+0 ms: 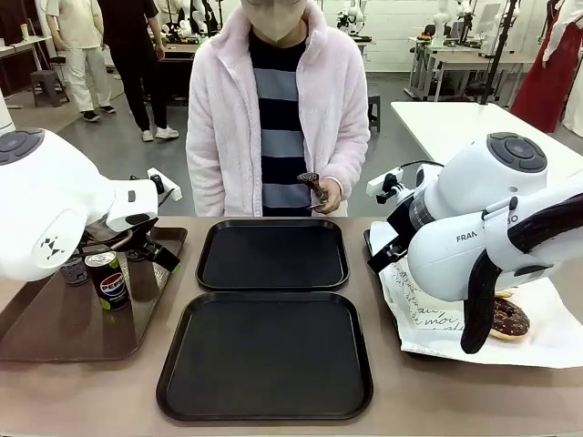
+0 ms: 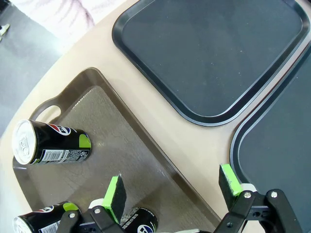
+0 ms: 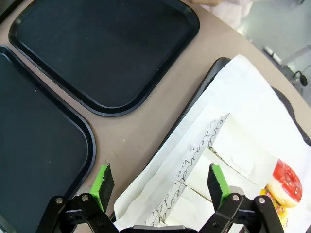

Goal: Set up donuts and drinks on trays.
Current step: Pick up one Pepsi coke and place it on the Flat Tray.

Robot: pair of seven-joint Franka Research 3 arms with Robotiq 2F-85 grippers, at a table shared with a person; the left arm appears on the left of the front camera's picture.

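Two black trays sit front-to-back mid-table, Pepsi can upright left, chocolate donut right

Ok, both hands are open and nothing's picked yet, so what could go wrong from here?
1. The left hand hovers open over the brown tray, where slim cans stand close together; closing on one could tip a neighbour.
2. The right hand is over loose white paper; a finger might catch and drag it, shifting the donuts.
3. The person's hand is at the far black tray; placing there could crowd it.
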